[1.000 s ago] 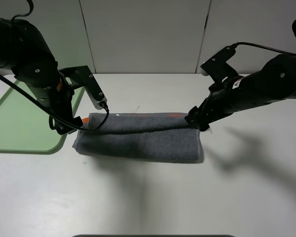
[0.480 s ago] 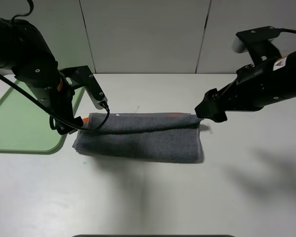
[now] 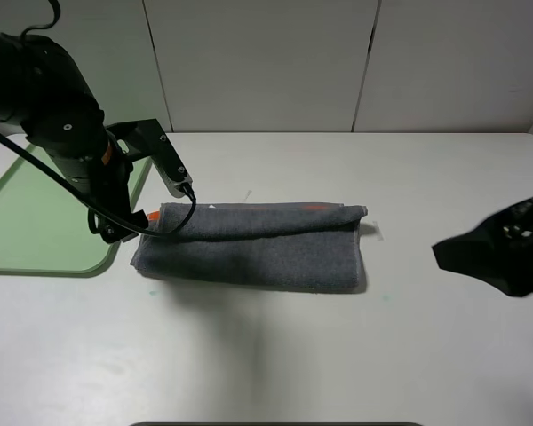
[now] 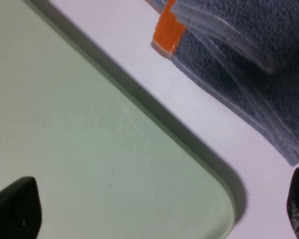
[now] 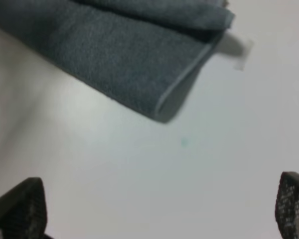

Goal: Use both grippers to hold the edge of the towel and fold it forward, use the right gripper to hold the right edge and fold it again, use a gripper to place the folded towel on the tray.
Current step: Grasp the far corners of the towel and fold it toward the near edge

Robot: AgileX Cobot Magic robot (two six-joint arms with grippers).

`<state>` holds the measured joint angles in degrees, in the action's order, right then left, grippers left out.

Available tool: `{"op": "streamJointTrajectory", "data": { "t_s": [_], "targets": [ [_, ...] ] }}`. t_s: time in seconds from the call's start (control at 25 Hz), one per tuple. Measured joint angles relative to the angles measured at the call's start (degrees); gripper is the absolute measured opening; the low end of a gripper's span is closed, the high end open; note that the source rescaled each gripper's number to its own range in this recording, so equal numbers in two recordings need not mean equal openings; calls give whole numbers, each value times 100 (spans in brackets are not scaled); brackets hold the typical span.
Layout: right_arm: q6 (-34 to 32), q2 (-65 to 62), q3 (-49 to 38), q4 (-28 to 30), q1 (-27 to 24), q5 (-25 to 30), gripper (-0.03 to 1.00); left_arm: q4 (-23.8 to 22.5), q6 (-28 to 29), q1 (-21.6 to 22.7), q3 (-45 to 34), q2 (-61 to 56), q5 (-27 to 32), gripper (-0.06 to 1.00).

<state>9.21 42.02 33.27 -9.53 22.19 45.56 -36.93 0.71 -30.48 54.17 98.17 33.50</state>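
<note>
The dark grey towel (image 3: 249,244) lies folded once in a long strip at the table's middle, with an orange stripe (image 4: 168,32) showing at its left end. The pale green tray (image 3: 35,213) rests flat to its left. My left gripper (image 3: 115,232) hangs at the towel's left end, over the tray's near corner (image 4: 204,169). It is open and holds nothing. My right gripper (image 3: 444,252) is blurred and well off to the right of the towel's right end (image 5: 129,55). It stands open over bare table with nothing between its fingertips (image 5: 20,209).
A small whitish piece of tape lies on the table just off the towel's right end. A white panelled wall (image 3: 266,62) closes the back of the table. A black cable (image 3: 173,222) from the left arm droops onto the towel's left end.
My right arm has left the towel's right end and swung away to the right and toward the front. The left arm and the towel have not moved.
</note>
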Motion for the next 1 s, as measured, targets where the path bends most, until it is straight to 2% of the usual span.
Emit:
{"op": "streamJointTrajectory", "data": {
  "t_s": [0.28, 0.44, 0.6, 0.88, 1.0],
  "targets": [
    [-386, -2247, -458, 148, 0, 224, 100, 0, 0, 0, 0, 0, 17, 100],
    [-477, -3025, -458, 285, 0, 212, 100, 0, 0, 0, 0, 0, 17, 100],
    [-583, -3289, -458, 344, 0, 304, 100, 0, 0, 0, 0, 0, 57, 100],
    [-749, -3307, -497, 521, 0, 1201, 100, 0, 0, 0, 0, 0, 83, 100],
    [-823, -3307, -514, 598, 0, 1244, 100, 0, 0, 0, 0, 0, 95, 100]
  ]
}}
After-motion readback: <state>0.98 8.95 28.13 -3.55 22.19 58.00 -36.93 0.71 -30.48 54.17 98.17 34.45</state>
